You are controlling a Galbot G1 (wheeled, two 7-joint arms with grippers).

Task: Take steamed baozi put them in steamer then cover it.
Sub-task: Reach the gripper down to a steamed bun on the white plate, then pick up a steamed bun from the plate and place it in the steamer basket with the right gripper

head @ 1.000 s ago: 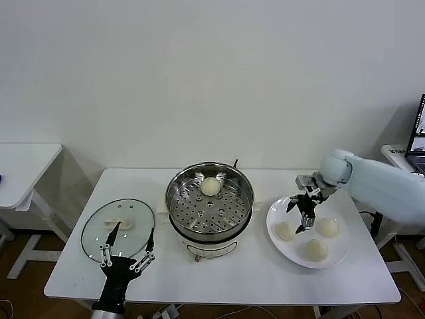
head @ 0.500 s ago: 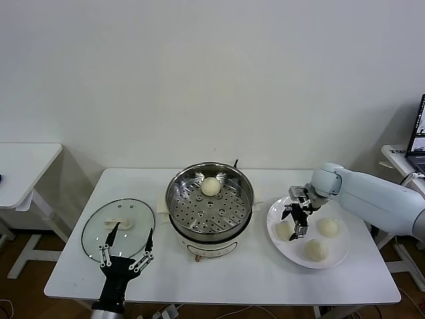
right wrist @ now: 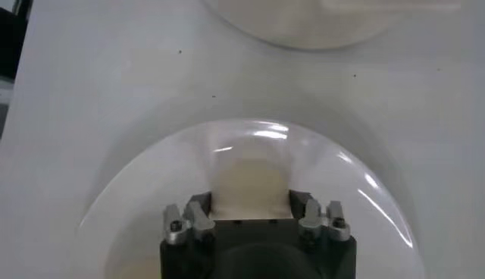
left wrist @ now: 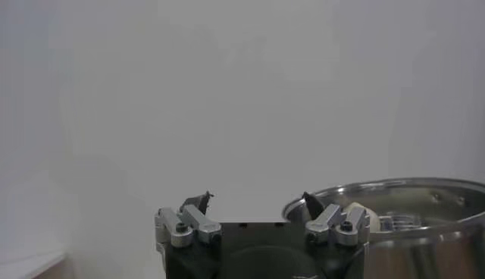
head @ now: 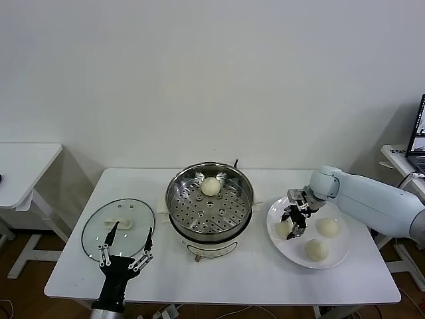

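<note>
The right gripper (head: 290, 226) had lowered onto the plate (head: 335, 256) and closed on a baozi (head: 284, 229). It seemed ready to carry to the steamer (head: 210, 203). The left gripper (head: 126, 247) waited open by the cover (head: 118, 227).

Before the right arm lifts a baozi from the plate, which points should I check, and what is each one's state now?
1. Right gripper around the nearest baozi on the plate: ok, fingers on both sides of it.
2. Grip firm enough to lift: cannot tell.
3. Steamer uncovered: ok.
4. Free space on its tray: ok, only one baozi inside.
5. Cover out of the path: ok, flat on the table to the steamer's left.
6. Left gripper clear: ok, open near the cover.
</note>
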